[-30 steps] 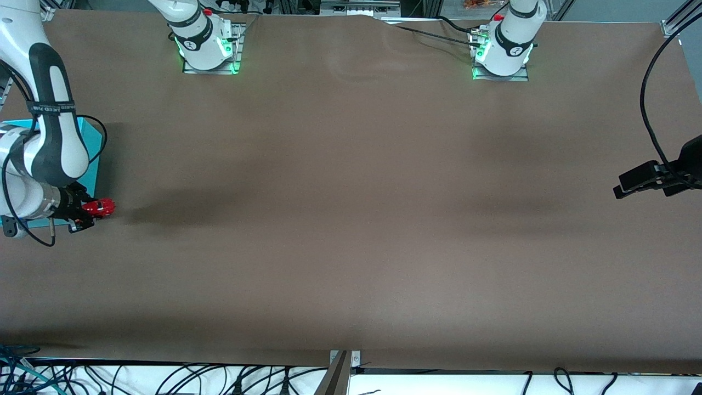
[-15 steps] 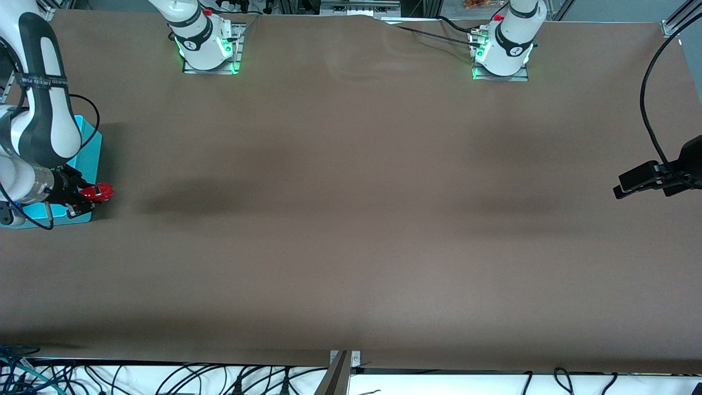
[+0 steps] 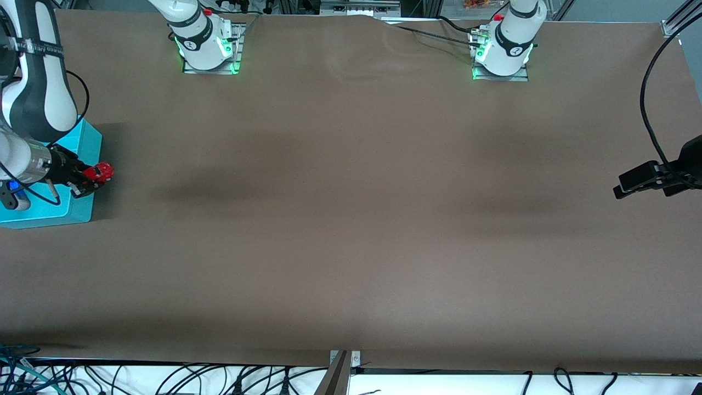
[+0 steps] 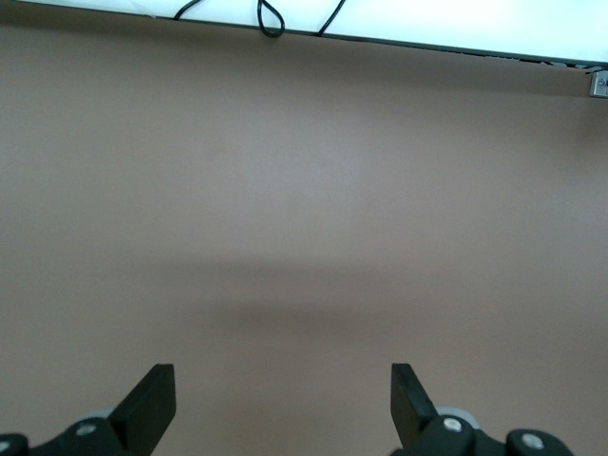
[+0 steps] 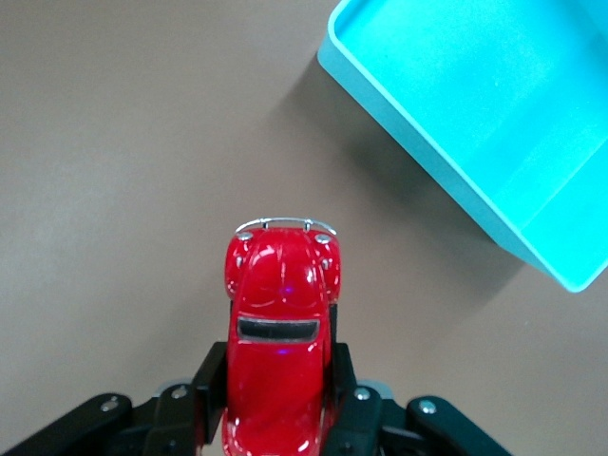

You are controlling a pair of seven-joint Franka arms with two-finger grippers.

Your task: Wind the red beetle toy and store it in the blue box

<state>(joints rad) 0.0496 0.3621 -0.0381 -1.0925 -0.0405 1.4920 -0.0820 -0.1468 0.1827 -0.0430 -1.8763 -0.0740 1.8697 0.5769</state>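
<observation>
My right gripper [image 3: 90, 178] is shut on the red beetle toy [image 3: 98, 172], holding it in the air over the table just beside the blue box [image 3: 82, 144], at the right arm's end of the table. In the right wrist view the glossy red toy [image 5: 278, 332] sits between the black fingers [image 5: 209, 385] with its nose pointing away, and the box's open turquoise inside [image 5: 494, 114] shows empty. My left gripper [image 3: 622, 187] waits open and empty above bare table at the left arm's end; its fingers [image 4: 152, 404] stand wide apart.
The brown table top [image 3: 351, 192] carries nothing else. Both arm bases [image 3: 208, 44] stand along the edge farthest from the front camera. Cables [image 3: 219, 378] hang below the nearest edge.
My right gripper has carried the red beetle toy along the side of the blue box, away from the front camera. More of the box now shows. The left arm has not moved.
</observation>
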